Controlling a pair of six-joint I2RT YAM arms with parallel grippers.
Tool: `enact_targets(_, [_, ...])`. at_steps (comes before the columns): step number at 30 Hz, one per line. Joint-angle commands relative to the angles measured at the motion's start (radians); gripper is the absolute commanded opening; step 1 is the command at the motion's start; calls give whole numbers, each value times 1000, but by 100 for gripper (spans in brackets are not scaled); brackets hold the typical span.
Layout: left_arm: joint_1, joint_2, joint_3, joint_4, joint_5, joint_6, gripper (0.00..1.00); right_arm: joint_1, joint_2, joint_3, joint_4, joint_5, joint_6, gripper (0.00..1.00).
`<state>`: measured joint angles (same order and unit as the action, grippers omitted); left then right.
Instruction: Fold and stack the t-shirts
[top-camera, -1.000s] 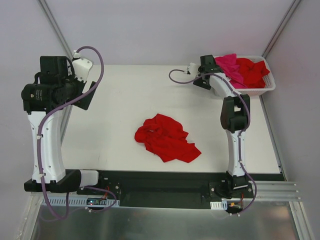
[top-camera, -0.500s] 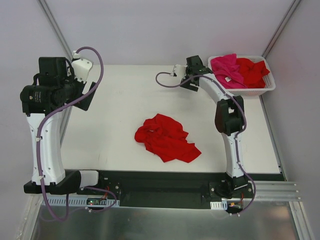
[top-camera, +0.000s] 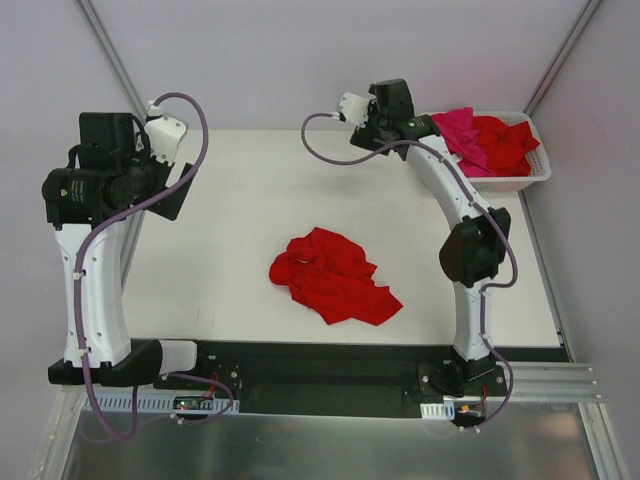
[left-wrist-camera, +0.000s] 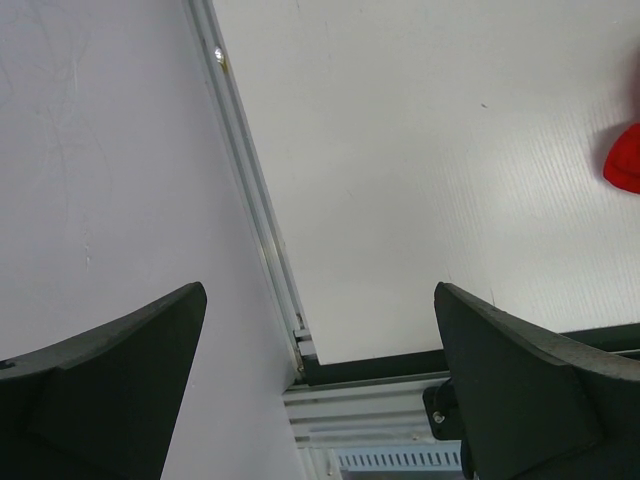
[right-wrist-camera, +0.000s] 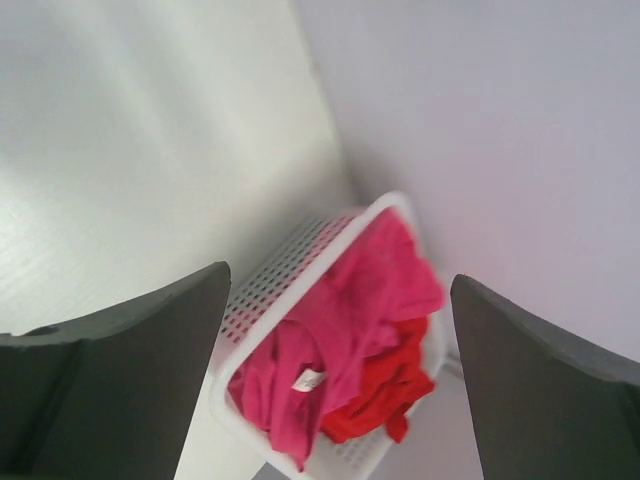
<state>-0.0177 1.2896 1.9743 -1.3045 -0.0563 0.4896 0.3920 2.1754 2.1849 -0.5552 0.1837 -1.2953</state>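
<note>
One red t-shirt (top-camera: 333, 275) lies crumpled in the middle of the table; its edge shows in the left wrist view (left-wrist-camera: 625, 160). A magenta-pink t-shirt (top-camera: 462, 135) (right-wrist-camera: 340, 340) with a white neck label (right-wrist-camera: 308, 380) and a red t-shirt (top-camera: 505, 143) (right-wrist-camera: 385, 390) are heaped in the white basket (top-camera: 530, 178) (right-wrist-camera: 280, 275). My right gripper (top-camera: 400, 110) (right-wrist-camera: 342, 275) hangs open and empty, raised just left of the basket and facing it. At the table's far-left side my left gripper (top-camera: 160, 190) (left-wrist-camera: 318, 290) is held high, open and empty.
The basket stands in the far right corner against the wall. A metal rail (left-wrist-camera: 255, 210) runs along the table's left edge beside the wall. The black base strip (top-camera: 330, 365) holding both arm bases crosses the near edge.
My right gripper has drawn back from over the basket's left end, moving left and rising, empty. The left arm and the shirt on the table have not moved.
</note>
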Motion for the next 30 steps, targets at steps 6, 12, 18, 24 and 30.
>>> enact_targets(6, [12, 22, 12, 24, 76, 17, 99, 61, -333, -120, -124, 77, 45, 96])
enact_targets(12, [-4, 19, -6, 24, 70, 52, 99, 65, -539, -131, -328, -22, 97, 96])
enact_targets(18, [-171, 57, -66, 40, -109, 164, 99, 163, -560, 20, -814, -206, 123, 96])
enact_targets(24, [-291, 86, -132, -5, -85, 230, 99, 153, -719, -333, -1043, -250, 111, 96])
enact_targets(30, [-274, 0, -379, 74, 143, 115, 99, 107, -792, -471, -1027, -400, 246, 96])
